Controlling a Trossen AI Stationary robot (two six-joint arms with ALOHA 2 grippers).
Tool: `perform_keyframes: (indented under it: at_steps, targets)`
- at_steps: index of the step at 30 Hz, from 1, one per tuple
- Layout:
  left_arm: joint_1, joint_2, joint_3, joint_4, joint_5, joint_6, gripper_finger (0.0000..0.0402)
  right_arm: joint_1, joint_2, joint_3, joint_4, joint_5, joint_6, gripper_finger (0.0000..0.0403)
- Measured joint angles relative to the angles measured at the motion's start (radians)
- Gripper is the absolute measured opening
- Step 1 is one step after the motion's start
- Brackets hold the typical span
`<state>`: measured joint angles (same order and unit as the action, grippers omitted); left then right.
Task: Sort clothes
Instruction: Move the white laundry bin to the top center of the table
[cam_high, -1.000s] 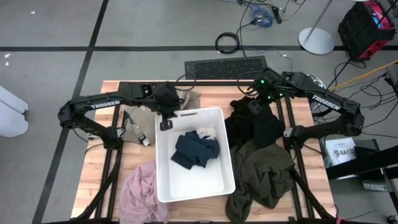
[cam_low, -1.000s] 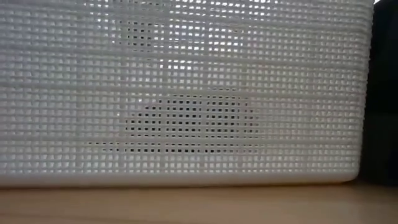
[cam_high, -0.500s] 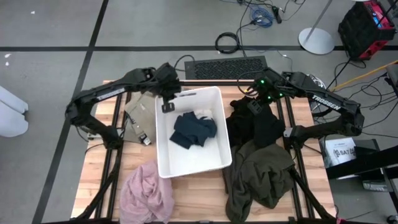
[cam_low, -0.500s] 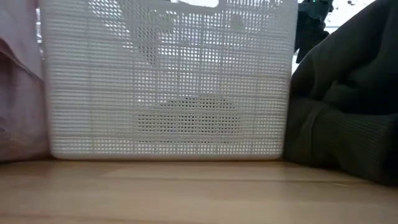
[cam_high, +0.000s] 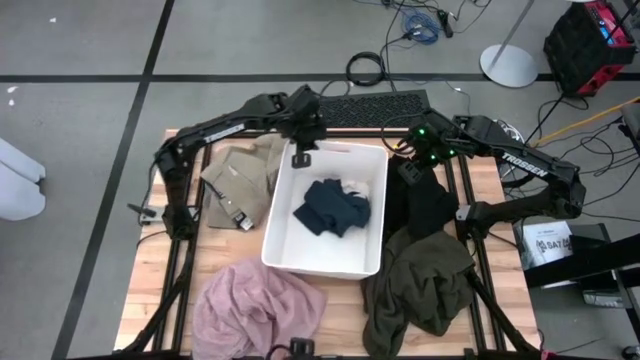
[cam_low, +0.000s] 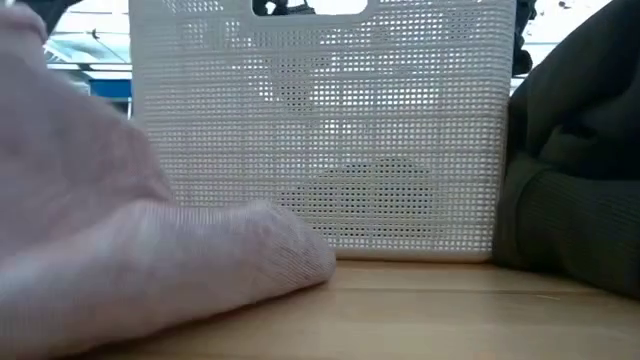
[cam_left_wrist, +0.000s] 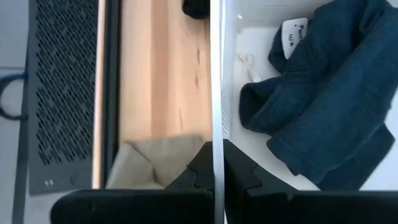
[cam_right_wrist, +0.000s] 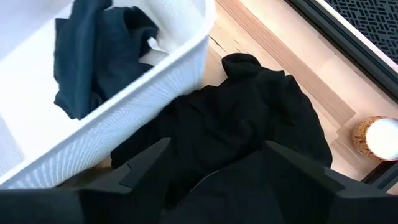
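My left gripper (cam_high: 301, 152) is clamped shut on the far rim of the white bin (cam_high: 282, 242), one finger (cam_left_wrist: 198, 176) outside the wall and one inside; a rim grip lets me drag the bin without touching its contents. The bin sits slightly skewed on the wooden table (cam_high: 170, 262). The navy garment (cam_high: 333, 207) lies loose inside it. The tan garment (cam_high: 238, 182) lies just beside the bin's left wall; the pink garment (cam_high: 252, 310) lies at the near left corner. My right gripper (cam_high: 412, 168) hovers with its jaws spread and empty above the black garment (cam_right_wrist: 249, 118), which lies just beside the bin's right wall. The olive garment (cam_high: 425, 280) lies nearer, touching the black one.
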<state>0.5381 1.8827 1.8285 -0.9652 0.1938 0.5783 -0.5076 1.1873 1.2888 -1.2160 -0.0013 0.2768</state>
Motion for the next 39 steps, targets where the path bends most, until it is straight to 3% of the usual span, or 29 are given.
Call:
perform_keyframes:
  at_steps: [8,17,30,35,39]
  targets:
    - [0.091,0.136,0.188,-0.049,0.009,0.058,0.0007,0.000,0.000,0.000,0.016,0.001,-0.029,0.0238]
    - [0.243,0.149,0.214,-0.159,0.024,0.004,0.0006,0.000,0.000,0.000,0.039,0.001,-0.060,0.0238]
    - [0.224,0.197,0.219,-0.073,0.086,0.268,0.0006,0.000,0.000,0.000,0.068,0.000,-0.067,0.0238]
    - [0.225,0.196,0.217,-0.077,0.091,0.207,0.0010,0.000,0.001,0.000,0.068,0.000,-0.076,0.0238]
    - [0.218,0.179,0.218,-0.093,0.032,0.108,0.0052,0.000,0.001,0.000,0.069,0.000,-0.085,0.0238]
